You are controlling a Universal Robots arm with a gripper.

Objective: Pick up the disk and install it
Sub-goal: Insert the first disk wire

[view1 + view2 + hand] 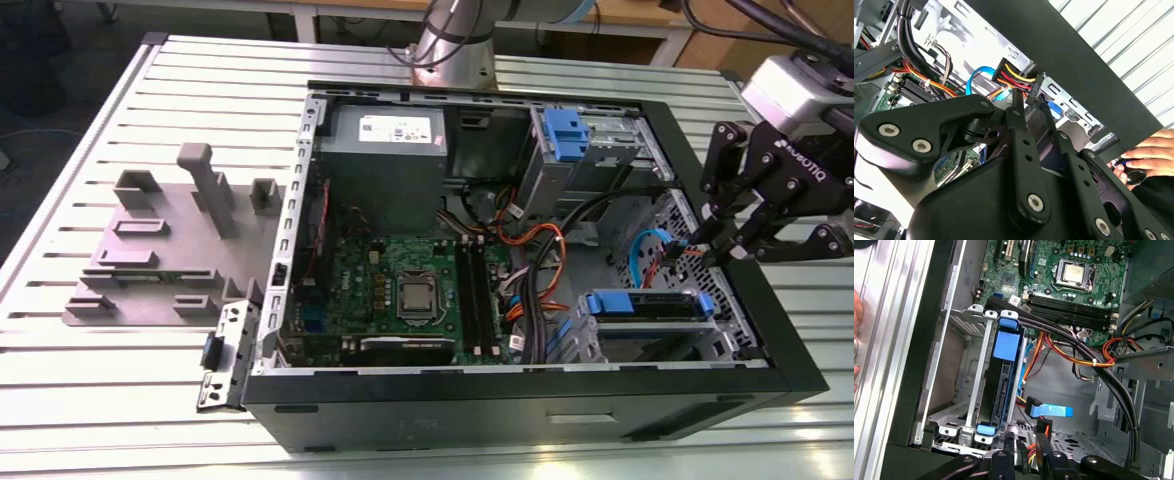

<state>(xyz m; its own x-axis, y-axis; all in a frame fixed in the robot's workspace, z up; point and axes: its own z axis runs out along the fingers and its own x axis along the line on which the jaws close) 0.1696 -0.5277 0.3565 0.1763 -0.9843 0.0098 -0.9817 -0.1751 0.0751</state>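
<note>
Pincer (pixel 731 245) hung over the open computer case (pixel 534 400), at the wall on the exterior view's right, tips down among the loose wiring. It was part open. The disk (pixel 1002 390) stood on edge in the metal drive cage (pixel 961 390), blue carrier frame showing at both ends, just beyond the pincer's tips and apart from them; nothing of it was in the grip. A power plug (pixel 1014 77) on red, yellow and black leads sat right at the tips. A person's hand (pixel 1149 150) was outside the case, away from the pincer. Judgement: the grasp-the-plug step, grasp not yet made. Any grip calls for a line clear of the orange cables (pixel 1054 347) and square to the plug.
</note>
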